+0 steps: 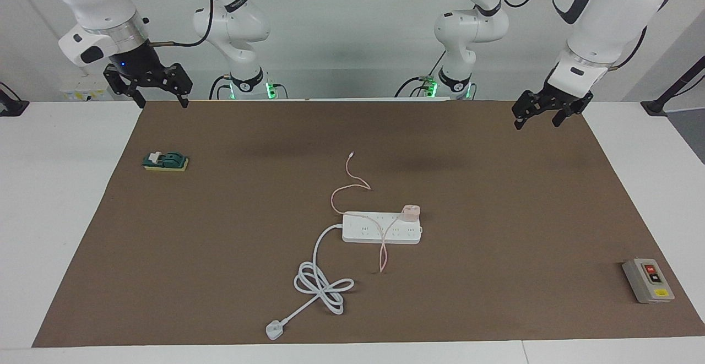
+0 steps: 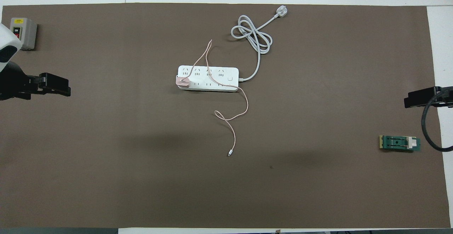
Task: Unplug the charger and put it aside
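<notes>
The pale pink charger [image 1: 411, 212] is plugged into the white power strip [image 1: 380, 228] in the middle of the brown mat, at the strip's end toward the left arm. It also shows in the overhead view [image 2: 183, 81] on the strip [image 2: 212, 79]. Its thin pink cable [image 1: 352, 185] crosses the strip and ends loose nearer to the robots. My left gripper [image 1: 537, 124] hangs open and empty over the mat's edge at the left arm's end. My right gripper [image 1: 163, 103] hangs open and empty over the mat's edge at the right arm's end. Both are well apart from the charger.
The strip's thick white cord [image 1: 322, 284] coils farther from the robots and ends in a plug [image 1: 274, 330]. A grey switch box [image 1: 648, 280] lies toward the left arm's end. A small green block [image 1: 165, 161] lies toward the right arm's end.
</notes>
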Available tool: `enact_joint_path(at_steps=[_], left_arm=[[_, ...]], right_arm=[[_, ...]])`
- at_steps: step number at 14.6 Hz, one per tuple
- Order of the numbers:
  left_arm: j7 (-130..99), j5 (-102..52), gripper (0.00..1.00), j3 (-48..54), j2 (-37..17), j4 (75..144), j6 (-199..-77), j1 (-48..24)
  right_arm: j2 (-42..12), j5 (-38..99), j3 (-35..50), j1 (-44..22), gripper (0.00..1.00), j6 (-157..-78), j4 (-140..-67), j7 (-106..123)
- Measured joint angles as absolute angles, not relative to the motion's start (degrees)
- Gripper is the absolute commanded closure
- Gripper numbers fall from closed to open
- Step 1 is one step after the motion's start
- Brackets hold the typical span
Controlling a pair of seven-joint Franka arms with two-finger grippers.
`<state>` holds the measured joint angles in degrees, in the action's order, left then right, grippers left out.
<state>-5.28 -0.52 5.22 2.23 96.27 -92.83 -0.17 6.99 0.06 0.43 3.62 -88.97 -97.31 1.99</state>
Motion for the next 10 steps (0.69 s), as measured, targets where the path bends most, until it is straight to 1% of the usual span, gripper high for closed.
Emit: enact_joint_path(at_steps=[7,10], left_arm=[[-5.75,-0.52,0.00,5.22,2.23,96.27,-92.83,-0.17],[-11.79,-0.52,0.00,5.22,2.23,96.27,-92.94,-0.17]], right_arm=[[6.99,0.06,0.43,3.62,0.00,-88.97,-97.31,1.99],[6.99,0.06,0.43,3.62,0.00,-88.96,-97.38,1.99]])
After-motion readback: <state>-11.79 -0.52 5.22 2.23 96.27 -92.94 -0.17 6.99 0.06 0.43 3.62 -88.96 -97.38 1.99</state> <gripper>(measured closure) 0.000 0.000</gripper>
